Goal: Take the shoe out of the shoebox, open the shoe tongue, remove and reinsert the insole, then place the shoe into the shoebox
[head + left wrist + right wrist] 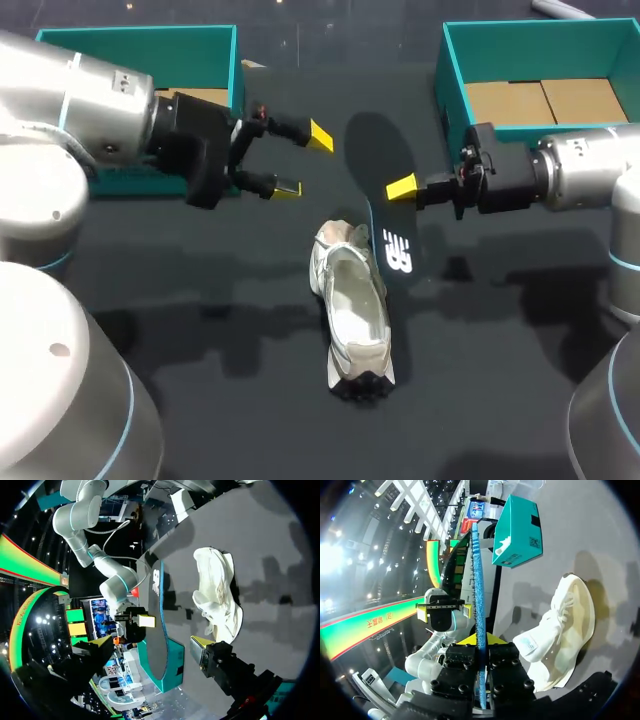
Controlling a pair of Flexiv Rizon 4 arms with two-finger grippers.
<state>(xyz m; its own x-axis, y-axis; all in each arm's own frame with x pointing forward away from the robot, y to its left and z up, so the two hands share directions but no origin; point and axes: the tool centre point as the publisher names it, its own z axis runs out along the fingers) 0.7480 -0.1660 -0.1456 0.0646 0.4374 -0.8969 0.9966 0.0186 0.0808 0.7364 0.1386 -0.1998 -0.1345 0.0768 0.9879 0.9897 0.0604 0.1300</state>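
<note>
A white shoe (355,300) lies on the black table, opening upward, toe away from the robot. Just above its toe end hangs the black insole (397,250) with a white logo, and my right gripper (402,187) is shut on its edge. The right wrist view shows the insole (479,595) edge-on as a blue strip between the shut fingers of that gripper (480,642), with the shoe (565,630) beside it. My left gripper (304,162) stands open, just left of the insole and apart from it. Seen from the left wrist, the insole (156,630) stands ahead of the open gripper (150,647), the shoe (217,600) to its right.
A teal shoebox (150,40) stands at the back left behind my left arm. Another teal shoebox (540,40) with a cardboard floor stands at the back right behind my right arm. Bare black table surrounds the shoe in front.
</note>
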